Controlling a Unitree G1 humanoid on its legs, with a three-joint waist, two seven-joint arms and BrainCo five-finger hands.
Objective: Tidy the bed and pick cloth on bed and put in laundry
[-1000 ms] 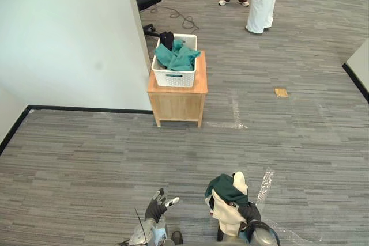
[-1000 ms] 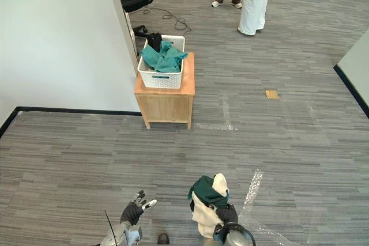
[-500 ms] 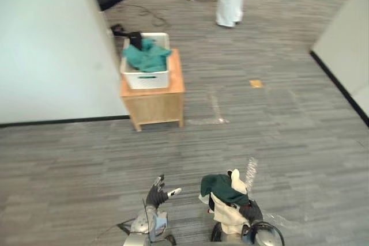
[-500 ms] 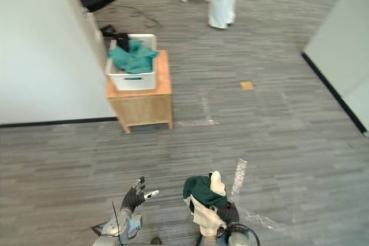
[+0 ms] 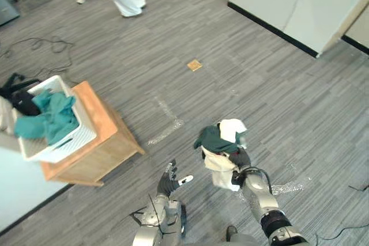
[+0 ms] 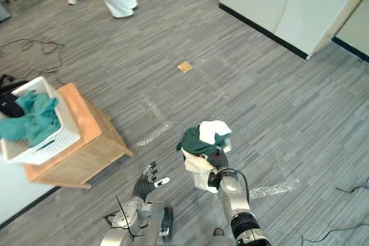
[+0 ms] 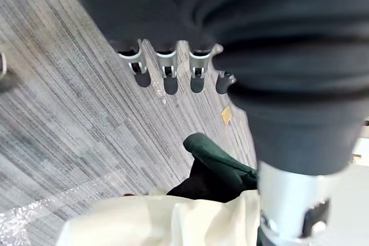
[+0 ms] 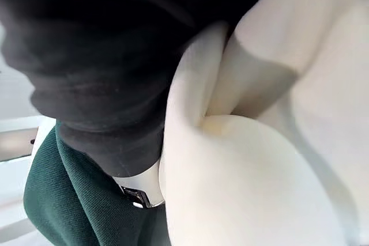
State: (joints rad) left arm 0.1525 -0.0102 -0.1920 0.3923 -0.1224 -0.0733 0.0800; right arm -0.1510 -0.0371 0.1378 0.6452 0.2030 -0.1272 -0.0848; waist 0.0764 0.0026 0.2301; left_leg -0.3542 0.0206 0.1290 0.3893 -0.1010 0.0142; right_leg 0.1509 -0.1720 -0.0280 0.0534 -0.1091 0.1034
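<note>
Fingers [image 7: 166, 57] of my left hand [image 5: 169, 184] straight and spread, holding nothing, over floor [image 5: 300, 102]. Cloth [image 5: 221, 142], a green-and-cream bundle, is beside them, apart, not touching. It's bunched over my right hand [image 5: 241, 159] and up off the floor. Right hand is holding the cloth. Basket [image 5: 81, 137] with teal laundry [image 5: 49, 120] sits on wooden stand [image 5: 109, 128], well apart to my left.
</note>
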